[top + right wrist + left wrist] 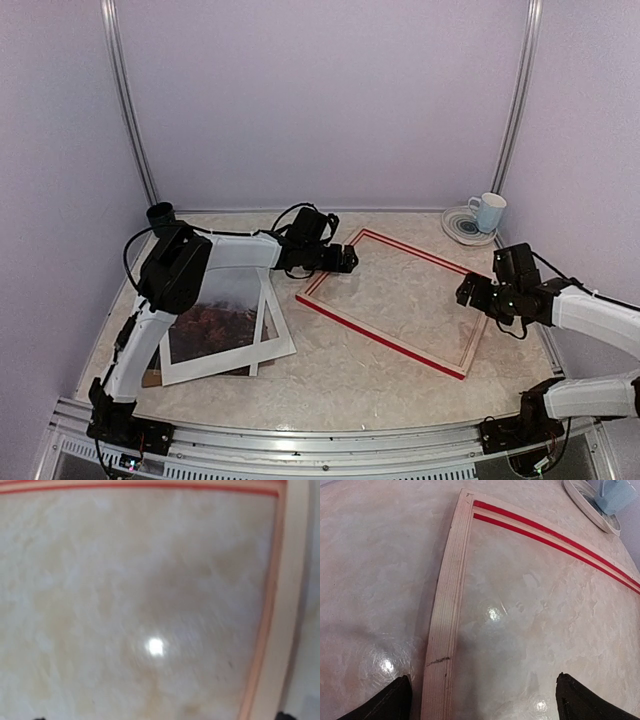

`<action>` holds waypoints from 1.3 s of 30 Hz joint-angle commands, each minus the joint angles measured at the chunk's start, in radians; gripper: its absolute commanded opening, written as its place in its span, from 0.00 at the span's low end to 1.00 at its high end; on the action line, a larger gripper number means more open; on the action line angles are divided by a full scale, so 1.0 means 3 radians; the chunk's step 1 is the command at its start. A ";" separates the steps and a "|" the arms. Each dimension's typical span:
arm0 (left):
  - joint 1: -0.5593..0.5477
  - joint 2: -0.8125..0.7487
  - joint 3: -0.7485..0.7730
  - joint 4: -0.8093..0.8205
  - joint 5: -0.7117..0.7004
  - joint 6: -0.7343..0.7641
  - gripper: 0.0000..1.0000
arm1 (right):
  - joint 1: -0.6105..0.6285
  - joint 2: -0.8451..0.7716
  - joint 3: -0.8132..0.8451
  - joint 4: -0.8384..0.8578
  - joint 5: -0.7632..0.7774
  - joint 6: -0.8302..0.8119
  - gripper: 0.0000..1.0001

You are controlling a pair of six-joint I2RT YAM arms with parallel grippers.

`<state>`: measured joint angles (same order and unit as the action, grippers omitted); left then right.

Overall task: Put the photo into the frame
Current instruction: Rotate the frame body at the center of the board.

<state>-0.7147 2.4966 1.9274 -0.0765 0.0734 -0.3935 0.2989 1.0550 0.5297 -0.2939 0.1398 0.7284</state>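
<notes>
The frame (390, 300) lies flat in the middle of the surface (330, 390), pale wood side up, with marble showing through its opening. Whether glass sits in it cannot be told. The photo (215, 322) lies to the frame's left, apart from it, under a white mat (272, 338) and partly hidden by the left arm (235, 250). It is not yet in the frame.

The left jaws stand spread wide and hold nothing, poised over the frame's left rail. In the wrist view one dark fingertip (385, 702) falls outside the rail and the other inside the opening. The right jaws are likewise spread and empty at the frame's right rail, though that wrist view is blurred.

If one pair of jaws closes on its rail before the other, the frame would probably pivot or skid on the smooth marble rather than lift. Uneven lifting could twist it between the two arms or let it slip from a narrow pinch. A swing past the frame's far-right corner would bring it near the cup (489, 210) and saucer (462, 230). A shove to the frame's left could ride it onto the mat's corner, just beside the left rail, and shift the photo beneath. The thin print, flat and covered, also looks hard to pinch without creasing.
</notes>
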 commanded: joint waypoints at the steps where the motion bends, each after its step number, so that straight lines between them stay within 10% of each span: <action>1: -0.0020 -0.0404 -0.0187 -0.0043 -0.0217 0.0051 0.99 | -0.0137 0.0229 0.0275 0.0215 0.0110 -0.0274 0.99; 39: -0.0658 -0.1913 -0.1925 -0.0589 -0.0333 -0.0313 0.99 | -0.1212 0.2650 0.1991 0.0630 -0.0854 -0.1348 0.99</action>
<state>-0.9070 1.9327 1.3659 -0.2420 -0.0525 -0.4690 -0.0502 1.8183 1.0969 -0.1131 -0.1131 0.3393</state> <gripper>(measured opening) 0.989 0.993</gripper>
